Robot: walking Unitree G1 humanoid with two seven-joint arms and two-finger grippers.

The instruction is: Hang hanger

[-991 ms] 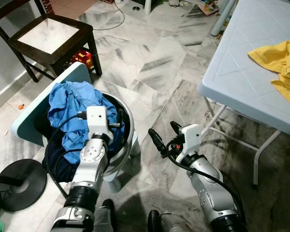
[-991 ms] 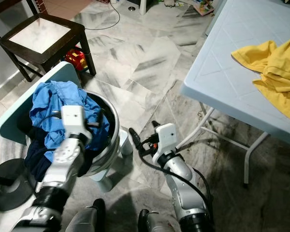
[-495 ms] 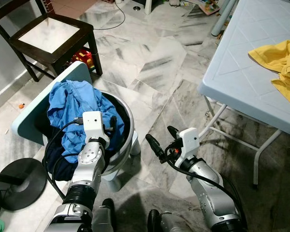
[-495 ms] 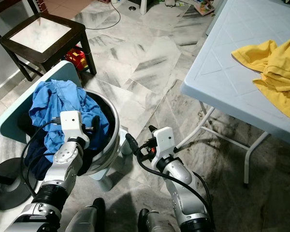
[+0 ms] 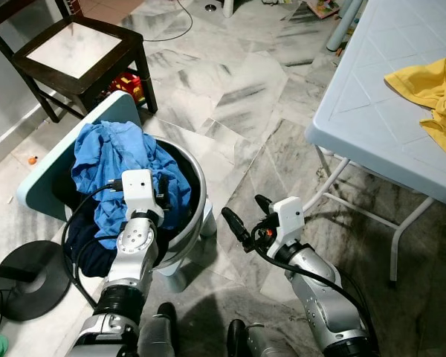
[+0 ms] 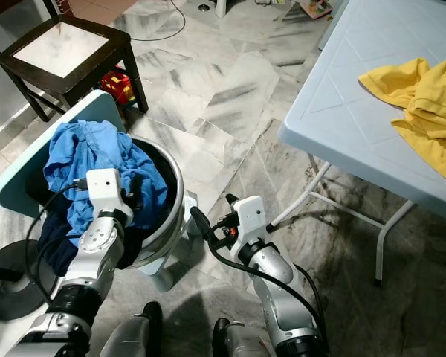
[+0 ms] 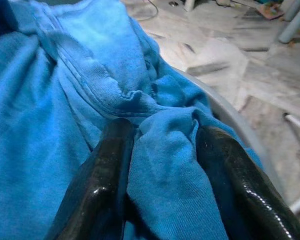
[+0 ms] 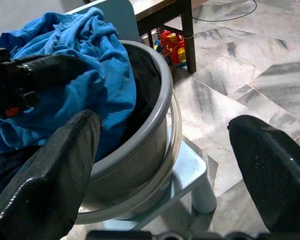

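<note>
The left gripper is open over a fold of the blue garment heaped with dark clothes in the grey basin on a pale stool. The right gripper hovers spread wide beside the basin; I cannot see a hanger

No readable text, labels, brand names, numbers or signs appear anywhere in these views; every visible surface is plain or too blurred to read.
</note>
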